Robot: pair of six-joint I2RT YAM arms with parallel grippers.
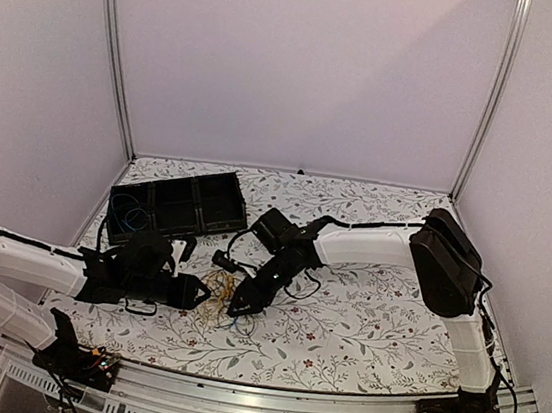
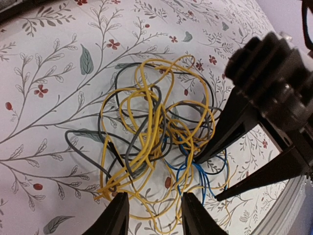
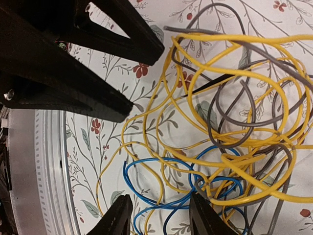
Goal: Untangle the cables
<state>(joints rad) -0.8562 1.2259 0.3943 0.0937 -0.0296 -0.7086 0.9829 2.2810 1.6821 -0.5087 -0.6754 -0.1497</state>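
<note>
Entry, markings: no text, label, brand, number or sign can be read in any of my views, from either wrist or from above.

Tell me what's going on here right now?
Both arms are at the cables, a yellow, grey and blue tangle on the table. The left gripper and right gripper are open at opposite sides of the knot. Strands run between the jaws, none clamped. The colours are all intertwined.
</note>
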